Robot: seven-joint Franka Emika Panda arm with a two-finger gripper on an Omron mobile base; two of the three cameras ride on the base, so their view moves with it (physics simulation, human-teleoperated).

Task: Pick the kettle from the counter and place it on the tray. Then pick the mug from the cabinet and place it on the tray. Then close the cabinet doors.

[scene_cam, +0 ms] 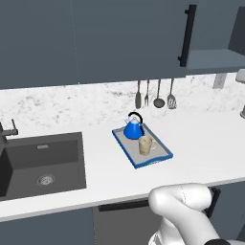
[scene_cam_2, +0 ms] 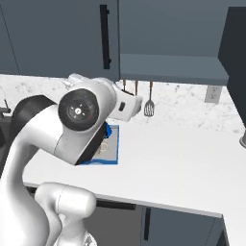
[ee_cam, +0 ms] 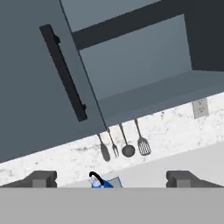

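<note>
No writing or brand can be read on anything. The counter (scene_cam: 191, 139) is plain white, with a dark sink (scene_cam: 40, 162) set in well to the left of the tray (scene_cam: 162, 156). The kettle (scene_cam: 133, 128) and the mug (scene_cam: 145, 145) both stand on the tray, side by side. Utensils (scene_cam: 155, 94) hang on the wall behind the tray. Above it, the cabinet (ee_cam: 144, 65) stands open, one door (ee_cam: 39, 78) swung out. The gripper (ee_cam: 112, 179) is spread wide and empty, facing the cabinet shelf.
</note>
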